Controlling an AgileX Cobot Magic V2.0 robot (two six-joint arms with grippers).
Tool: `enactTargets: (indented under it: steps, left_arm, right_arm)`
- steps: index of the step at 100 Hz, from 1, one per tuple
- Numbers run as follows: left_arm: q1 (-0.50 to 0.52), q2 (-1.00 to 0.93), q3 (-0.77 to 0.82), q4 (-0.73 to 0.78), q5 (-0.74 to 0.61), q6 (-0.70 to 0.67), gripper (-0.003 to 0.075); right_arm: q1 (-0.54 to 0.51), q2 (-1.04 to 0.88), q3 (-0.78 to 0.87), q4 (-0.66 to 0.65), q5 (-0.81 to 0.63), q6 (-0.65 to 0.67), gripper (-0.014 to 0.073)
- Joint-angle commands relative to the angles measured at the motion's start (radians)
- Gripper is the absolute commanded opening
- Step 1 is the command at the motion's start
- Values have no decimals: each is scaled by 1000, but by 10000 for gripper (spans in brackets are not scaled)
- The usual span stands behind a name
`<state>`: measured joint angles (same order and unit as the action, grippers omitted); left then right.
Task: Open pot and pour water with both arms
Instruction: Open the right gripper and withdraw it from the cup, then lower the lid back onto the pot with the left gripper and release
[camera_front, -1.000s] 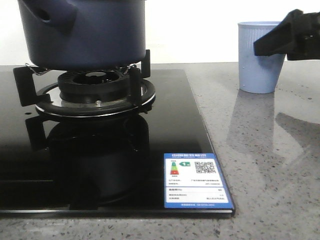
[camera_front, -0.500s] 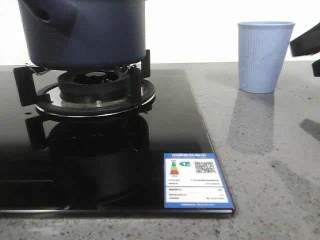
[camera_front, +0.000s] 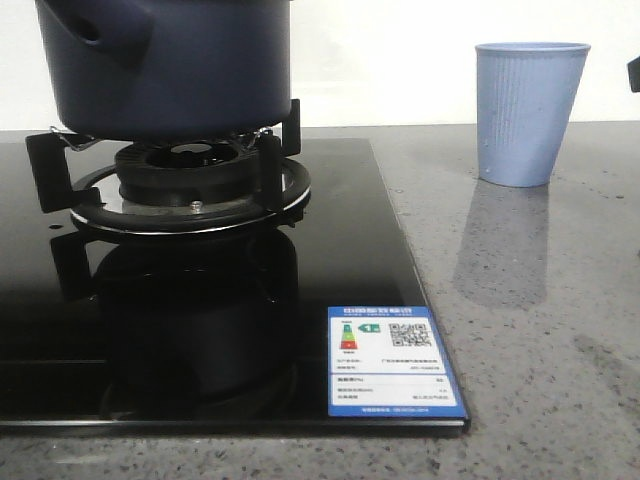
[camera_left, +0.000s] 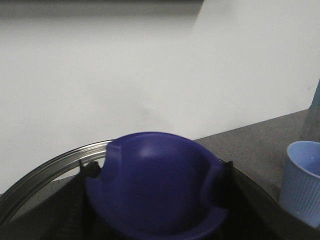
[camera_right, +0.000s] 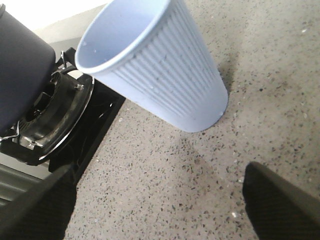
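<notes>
The dark navy pot (camera_front: 170, 70) sits on the gas burner (camera_front: 190, 185); its top is cut off in the front view. It also shows in the right wrist view (camera_right: 20, 65). In the left wrist view my left gripper (camera_left: 156, 172) has its black fingers (camera_left: 86, 172) close against both sides of the blue lid knob (camera_left: 155, 190). The lid's metal rim (camera_left: 50, 162) curves behind the knob. My right gripper (camera_right: 157, 205) is open and empty, low over the counter just short of the pale blue ribbed cup (camera_right: 160, 65). Only a black sliver of it (camera_front: 635, 72) shows in the front view.
The cup (camera_front: 525, 110) stands upright on the speckled grey counter (camera_front: 540, 300), right of the black glass hob (camera_front: 350, 250). It also shows in the left wrist view (camera_left: 302, 180). A blue label (camera_front: 392, 362) sticks to the hob's front right corner. A white wall stands behind.
My right gripper has drawn back to the right, away from the cup, and nearly left the front view. The pot and cup have not moved.
</notes>
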<state>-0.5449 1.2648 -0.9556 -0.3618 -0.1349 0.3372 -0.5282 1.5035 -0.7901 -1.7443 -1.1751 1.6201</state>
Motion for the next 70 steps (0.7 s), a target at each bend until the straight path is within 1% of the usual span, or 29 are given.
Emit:
enactTargets:
  steps: [1,70]
  left_arm:
    - [-7,-6,-39,13,-123,0,358]
    - [-7,75,-39,13,-162,0,358]
  right_arm:
    - [-6,-43,-21,46,-106,2,592]
    - [-6,-47,-21,55,-104,2,592]
